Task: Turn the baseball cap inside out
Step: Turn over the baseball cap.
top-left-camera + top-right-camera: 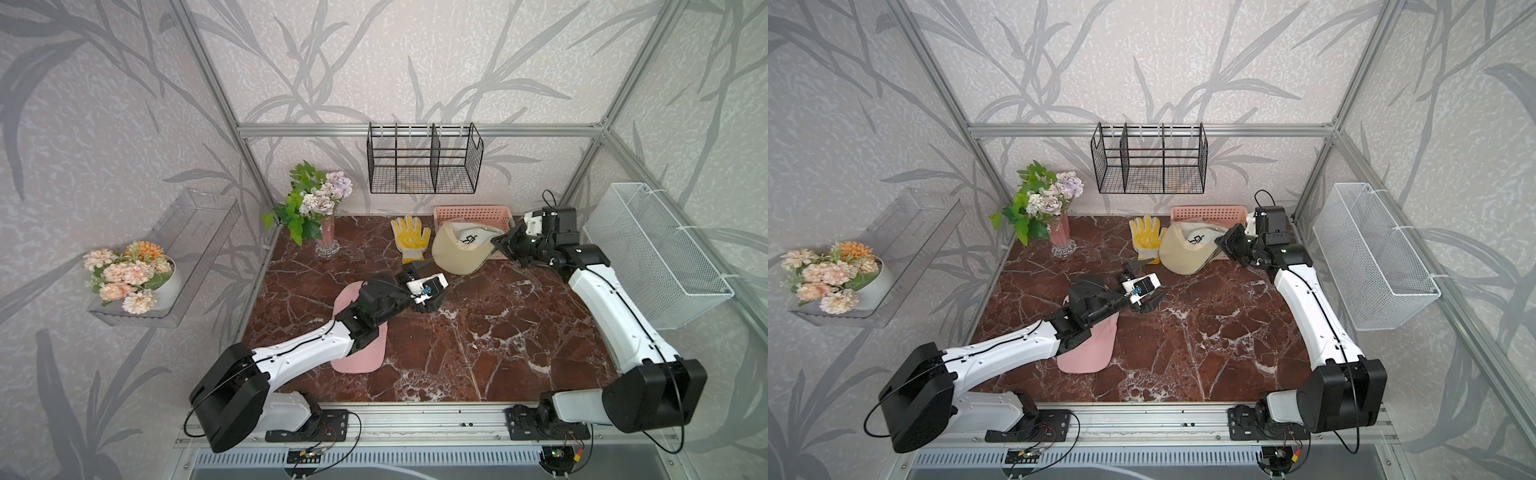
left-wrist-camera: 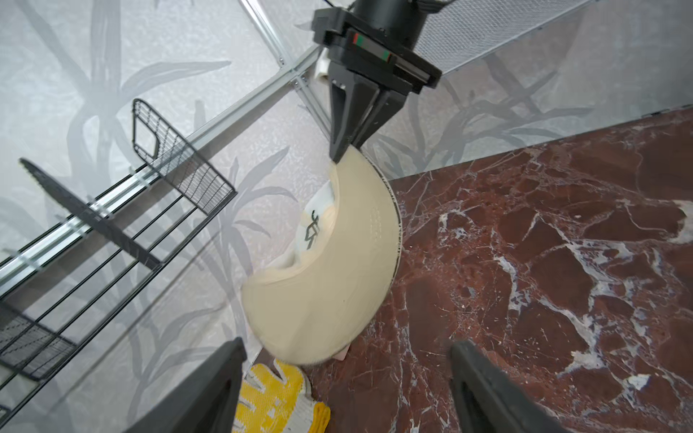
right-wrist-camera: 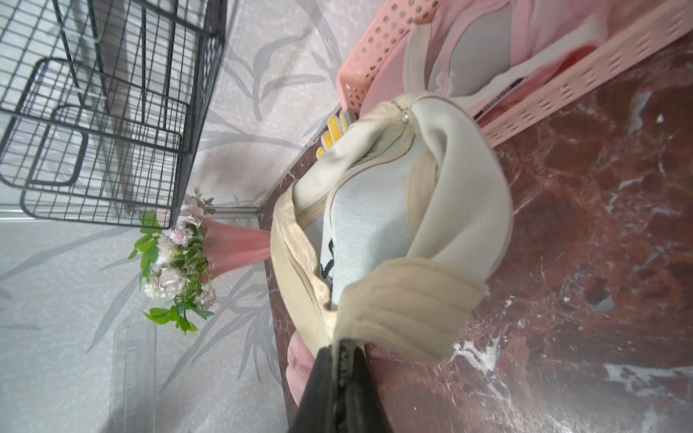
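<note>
The beige baseball cap (image 1: pixel 457 253) (image 1: pixel 1183 255) hangs at the back right, just in front of the pink basket. My right gripper (image 1: pixel 496 243) (image 1: pixel 1219 242) (image 3: pixel 343 348) is shut on the edge of its brim. The brim faces the left wrist view as the cap (image 2: pixel 330 285) hangs from the right gripper (image 2: pixel 347 153). White inner fabric with a black mark shows in the crumpled crown (image 3: pixel 375 225). My left gripper (image 1: pixel 428 284) (image 1: pixel 1148 282) (image 2: pixel 348 378) stands open and empty mid-table, pointing at the cap, a short way from it.
A yellow work glove (image 1: pixel 409 239) lies left of the cap. A pink cap (image 1: pixel 361 349) lies under my left arm. The pink basket (image 1: pixel 473 214) holds another pink cap (image 3: pixel 487 48). A flower vase (image 1: pixel 324 237), a black wire rack (image 1: pixel 424 162) and a white mesh basket (image 1: pixel 656 257) border the table.
</note>
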Robot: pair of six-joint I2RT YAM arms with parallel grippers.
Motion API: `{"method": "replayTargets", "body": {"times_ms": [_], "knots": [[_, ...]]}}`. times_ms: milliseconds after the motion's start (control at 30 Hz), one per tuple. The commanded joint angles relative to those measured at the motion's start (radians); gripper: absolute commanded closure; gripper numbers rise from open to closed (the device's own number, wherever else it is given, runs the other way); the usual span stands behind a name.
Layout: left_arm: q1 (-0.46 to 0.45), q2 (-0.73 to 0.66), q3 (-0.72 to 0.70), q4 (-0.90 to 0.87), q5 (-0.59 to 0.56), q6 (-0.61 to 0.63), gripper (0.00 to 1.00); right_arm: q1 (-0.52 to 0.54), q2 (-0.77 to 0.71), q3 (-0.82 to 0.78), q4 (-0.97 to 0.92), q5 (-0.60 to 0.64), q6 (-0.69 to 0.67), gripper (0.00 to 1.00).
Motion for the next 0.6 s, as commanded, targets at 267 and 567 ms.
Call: {"method": "replayTargets", "body": {"times_ms": [267,567], "knots": [[-0.093,0.104,0.015,0.131,-0.197,0.179,0.14,0.049,-0.103,-0.073,-0.029,-0.026,-0.02,1.0],[-0.12,0.217,0.008,0.288,-0.338,0.255,0.26,0.113,-0.111,-0.121,0.005,-0.042,0.016,1.0]]}}
